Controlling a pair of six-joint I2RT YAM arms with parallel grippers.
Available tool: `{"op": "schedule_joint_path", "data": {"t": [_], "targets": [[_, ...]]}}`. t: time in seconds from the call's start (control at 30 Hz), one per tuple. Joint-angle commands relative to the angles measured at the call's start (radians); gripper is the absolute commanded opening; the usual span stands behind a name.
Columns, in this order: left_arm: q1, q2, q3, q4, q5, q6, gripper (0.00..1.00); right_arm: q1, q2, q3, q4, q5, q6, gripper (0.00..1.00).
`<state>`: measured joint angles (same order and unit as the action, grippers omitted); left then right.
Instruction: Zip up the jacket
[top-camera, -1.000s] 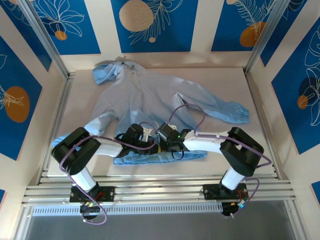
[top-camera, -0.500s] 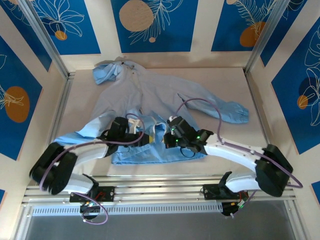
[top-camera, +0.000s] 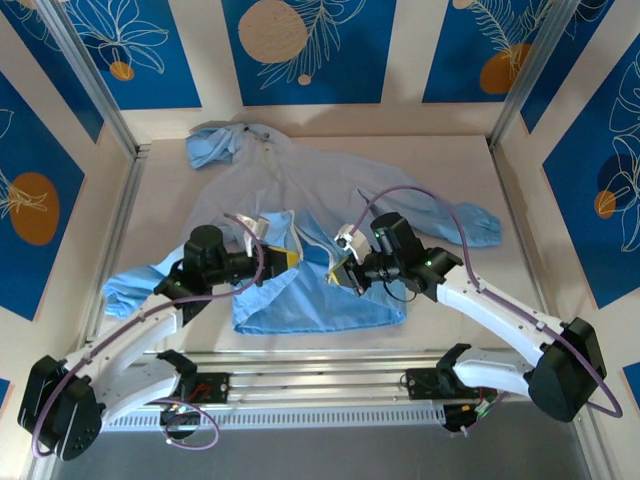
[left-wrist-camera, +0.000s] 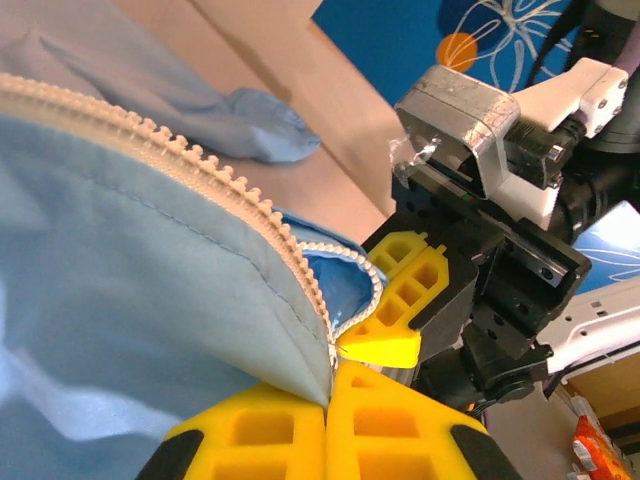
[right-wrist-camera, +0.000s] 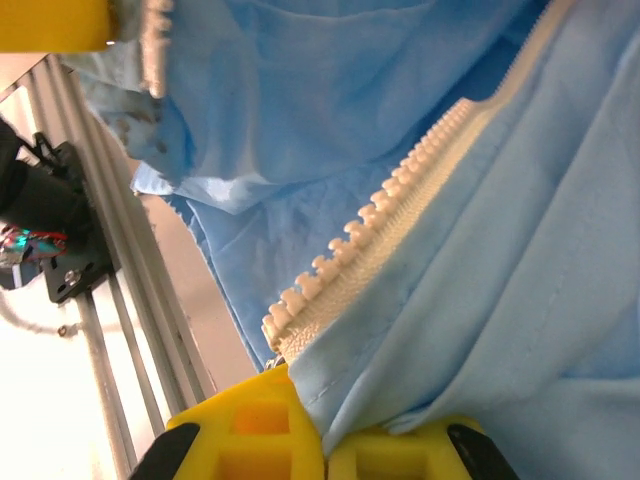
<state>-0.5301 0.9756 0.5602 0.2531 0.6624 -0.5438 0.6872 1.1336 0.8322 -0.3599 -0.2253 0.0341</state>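
The light-blue jacket (top-camera: 300, 190) lies spread on the table, hood at the far left and lower front raised. My left gripper (top-camera: 274, 258) is shut on the left front edge, and its yellow fingers (left-wrist-camera: 260, 430) pinch the fabric beside the pale zipper teeth (left-wrist-camera: 200, 160). My right gripper (top-camera: 346, 266) is shut on the other front edge. Its fingers (right-wrist-camera: 250, 430) clamp the cloth at the bottom end of the zipper strip (right-wrist-camera: 400, 220). The two grippers sit close together, and the right one's yellow finger (left-wrist-camera: 400, 300) faces my left gripper (left-wrist-camera: 330, 395).
Aluminium rails (top-camera: 320, 375) run along the near table edge in front of the arm bases. The right sleeve (top-camera: 465, 222) stretches toward the right wall and the left sleeve (top-camera: 130, 285) bunches near the left frame post. Blue patterned panels wall the table.
Both arms have stretched out from their bases and drawn a little apart. They carried the jacket's lower front edges up and away from the hem, exposing the darker inside.
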Motion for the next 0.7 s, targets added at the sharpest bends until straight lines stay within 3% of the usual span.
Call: {"op": "schedule_joint_path", "data": {"t": [0.0, 0.3, 0.67], "targets": [[0.001, -0.004, -0.04, 0.143, 0.041, -0.005, 0.0, 0.0, 0.008, 0.049, 0.037, -0.113, -0.098, 0.0], [-0.163, 0.124, -0.073, 0.333, -0.043, -0.028, 0.0, -0.005, 0.066, 0.101, 0.116, -0.233, -0.088, 0.0], [-0.168, 0.07, -0.125, 0.213, -0.099, 0.028, 0.0, -0.098, 0.006, 0.035, 0.231, -0.282, -0.049, 0.0]]}}
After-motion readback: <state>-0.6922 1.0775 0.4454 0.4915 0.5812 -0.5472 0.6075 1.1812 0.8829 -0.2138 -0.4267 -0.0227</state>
